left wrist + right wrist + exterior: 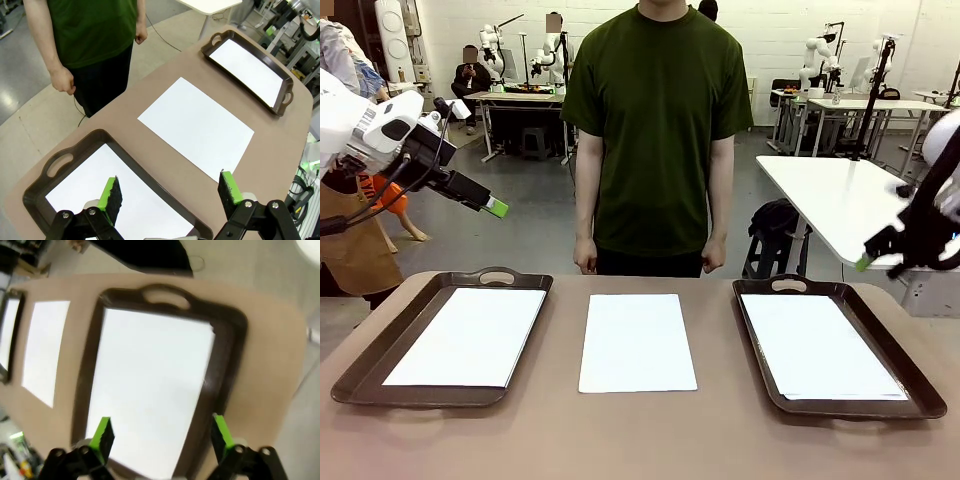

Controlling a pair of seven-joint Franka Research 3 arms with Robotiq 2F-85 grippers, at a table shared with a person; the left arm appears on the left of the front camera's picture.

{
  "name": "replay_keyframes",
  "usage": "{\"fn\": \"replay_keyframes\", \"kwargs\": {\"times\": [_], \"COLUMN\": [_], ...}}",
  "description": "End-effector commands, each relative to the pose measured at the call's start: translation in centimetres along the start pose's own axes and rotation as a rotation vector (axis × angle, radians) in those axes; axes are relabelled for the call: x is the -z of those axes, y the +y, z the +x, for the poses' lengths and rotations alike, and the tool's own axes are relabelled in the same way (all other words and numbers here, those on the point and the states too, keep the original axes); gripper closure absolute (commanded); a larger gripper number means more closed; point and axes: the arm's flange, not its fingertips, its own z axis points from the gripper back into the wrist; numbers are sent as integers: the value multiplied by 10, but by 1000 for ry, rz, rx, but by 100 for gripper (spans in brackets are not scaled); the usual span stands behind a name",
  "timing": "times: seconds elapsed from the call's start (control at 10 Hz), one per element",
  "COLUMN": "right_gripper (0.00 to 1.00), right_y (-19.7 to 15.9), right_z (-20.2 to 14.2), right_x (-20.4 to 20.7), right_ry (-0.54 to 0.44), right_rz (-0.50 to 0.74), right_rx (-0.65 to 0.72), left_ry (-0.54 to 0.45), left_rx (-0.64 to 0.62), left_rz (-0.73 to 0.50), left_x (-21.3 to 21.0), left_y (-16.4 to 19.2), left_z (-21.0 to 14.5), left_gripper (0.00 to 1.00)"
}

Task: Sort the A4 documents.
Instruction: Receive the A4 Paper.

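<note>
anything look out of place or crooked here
Nothing damaged or askew. Only the middle sheet stands out: it lies on the bare table, while the left sheet and right sheet lie inside the left tray and right tray.

Bright, even light from overhead fills the room. The bench (640, 440) shows only thin, soft shadows along the near rims of the trays (360, 375). The white A4 documents (638, 343) are nearly blown out, with no surface detail. The front view is sharp, except for the right tool (863, 262), which is soft at the right edge. The left wrist view is crisp but bows the bench edge. The right wrist view is blurred all over, and the right tray (227, 355) has smeared outlines.
</note>
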Motion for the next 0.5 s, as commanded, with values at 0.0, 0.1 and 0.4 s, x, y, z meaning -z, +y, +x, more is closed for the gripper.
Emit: {"fn": "replay_keyframes", "kwargs": {"times": [0.0,0.1,0.4], "right_gripper": [0,0,0], "right_y": [51,74,130], "right_z": [2,13,27], "right_x": [-22,-33,-54], "right_ry": [-166,-193,-226], "right_rz": [99,124,183], "right_rx": [-289,-423,-765], "left_ry": [-8,-8,-8], "left_rx": [2,2,2], "left_rz": [-4,-4,-4], "left_x": [-1,-1,-1], "left_y": [1,1,1], "left_z": [-1,-1,-1], "left_gripper": [0,0,0]}}
